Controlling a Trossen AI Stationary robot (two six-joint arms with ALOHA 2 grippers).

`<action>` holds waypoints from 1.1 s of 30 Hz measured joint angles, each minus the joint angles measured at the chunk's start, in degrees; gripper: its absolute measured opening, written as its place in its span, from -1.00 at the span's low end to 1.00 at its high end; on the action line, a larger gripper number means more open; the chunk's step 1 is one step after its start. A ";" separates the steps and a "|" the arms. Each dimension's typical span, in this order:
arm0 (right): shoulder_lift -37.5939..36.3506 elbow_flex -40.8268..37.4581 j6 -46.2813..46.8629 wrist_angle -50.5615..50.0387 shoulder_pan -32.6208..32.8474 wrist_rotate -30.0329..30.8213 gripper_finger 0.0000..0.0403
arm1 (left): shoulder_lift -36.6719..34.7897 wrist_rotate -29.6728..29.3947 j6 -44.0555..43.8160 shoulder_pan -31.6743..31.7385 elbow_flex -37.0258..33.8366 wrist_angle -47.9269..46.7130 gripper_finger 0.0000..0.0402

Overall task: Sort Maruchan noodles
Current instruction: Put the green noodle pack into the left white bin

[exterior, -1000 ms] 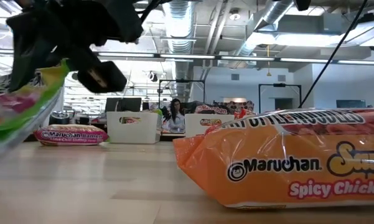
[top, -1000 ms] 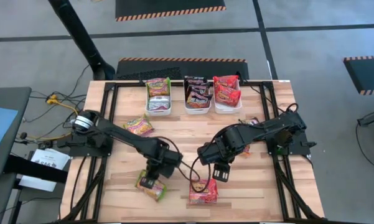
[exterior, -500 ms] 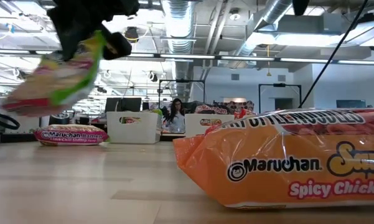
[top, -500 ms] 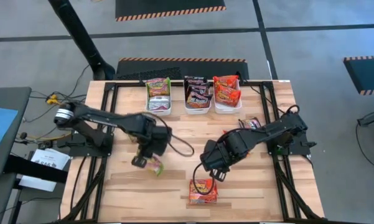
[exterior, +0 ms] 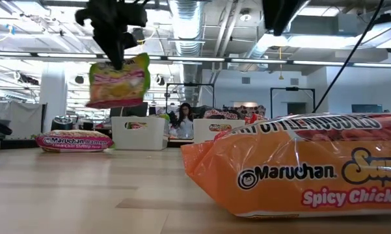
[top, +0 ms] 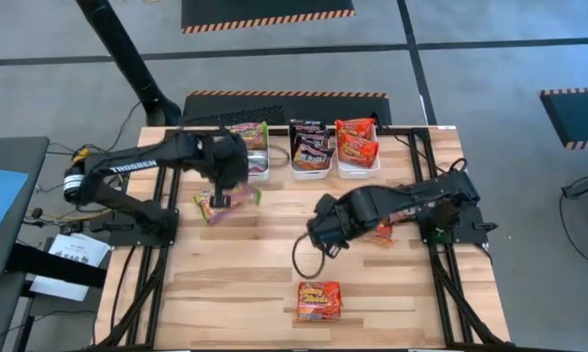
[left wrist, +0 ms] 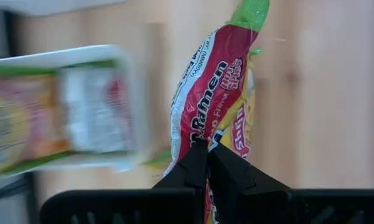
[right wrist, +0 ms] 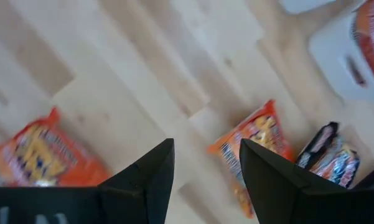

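— Over at ten o'clock on the table, what's the left gripper [top: 227, 188] got?

— A green-edged packet [exterior: 117, 80], pinched by one edge so it hangs off the table, printed pink and yellow. It's just short of the left tub [top: 254, 168], the one that already holds green-edged noodles, so I'd guess that's where it's headed.

— And the other green one?

— A second green-edged packet [exterior: 73, 140] lies flat on the wood below the arm, not picked up yet.

— The middle and right tubs?

— Middle tub [top: 310, 168] holds black packets, right tub [top: 357, 168] red-orange ones. One colour per tub, by the look of it.

— And the right gripper [right wrist: 202, 163]?

— Fingers spread, holding nothing, hovering near centre, toward three o'clock. Beyond it lie a red-orange packet [right wrist: 259, 151] and a black packet [right wrist: 331, 157]; I'd say it's lining up on those.

— Anything at six o'clock?

— An orange Spicy Chicken packet [top: 319, 300], flat near the front edge, well apart from both arms.
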 joint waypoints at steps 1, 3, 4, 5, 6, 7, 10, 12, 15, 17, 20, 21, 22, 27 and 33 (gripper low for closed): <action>0.00 0.00 -0.23 0.01 -0.99 0.53 0.02 | -0.47 -1.52 0.89 1.65 0.00 0.73 -1.00; 0.00 0.00 -1.26 0.16 -3.09 1.56 0.02 | -1.19 -4.60 2.66 4.76 0.00 3.29 -1.00; 0.00 0.00 -1.82 0.38 -4.23 2.12 0.02 | -1.39 -5.87 3.90 6.24 0.00 4.97 -1.00; 0.00 0.00 -2.61 0.74 -5.36 2.51 0.02 | -1.53 -6.72 5.44 7.67 0.00 6.83 -1.00; 0.00 0.00 -3.36 1.09 -6.49 2.77 0.02 | -1.59 -7.17 7.01 9.08 0.00 8.72 -1.00; 0.00 0.00 -4.45 1.46 -7.63 2.78 0.02 | -1.61 -7.51 8.70 10.38 0.00 10.67 -1.00; 0.00 0.00 -8.10 2.89 -10.78 2.78 0.02 | -1.50 -7.59 13.67 14.17 0.00 16.03 -1.00; 0.00 0.00 -10.58 3.63 -12.72 2.78 0.02 | -0.52 -7.66 16.23 16.06 0.13 19.48 -1.00; 0.00 0.00 -13.48 4.14 -15.32 2.75 0.02 | 1.53 -7.58 18.82 19.16 0.11 21.65 -1.00; 0.02 0.00 -15.02 4.31 -16.83 2.69 0.02 | 3.60 -7.22 19.37 21.03 0.11 22.14 -1.00; 0.02 0.00 -16.85 4.34 -18.84 2.69 0.02 | 7.18 -6.96 19.03 23.10 0.09 21.41 -1.00; 0.02 0.00 -17.26 4.34 -19.39 2.69 0.02 | 8.20 -6.31 18.63 23.73 0.09 21.41 -1.00; 0.02 0.00 -17.77 4.36 -19.88 2.69 0.02 | 9.08 -5.39 18.14 24.32 0.09 21.22 -1.00; 0.02 0.00 -19.74 4.47 -21.63 2.61 0.02 | 12.89 -3.72 15.79 24.83 0.09 21.47 -1.00; 0.02 0.00 -20.06 4.79 -22.72 2.60 0.02 | 16.55 -3.97 15.40 24.82 0.09 23.46 -1.00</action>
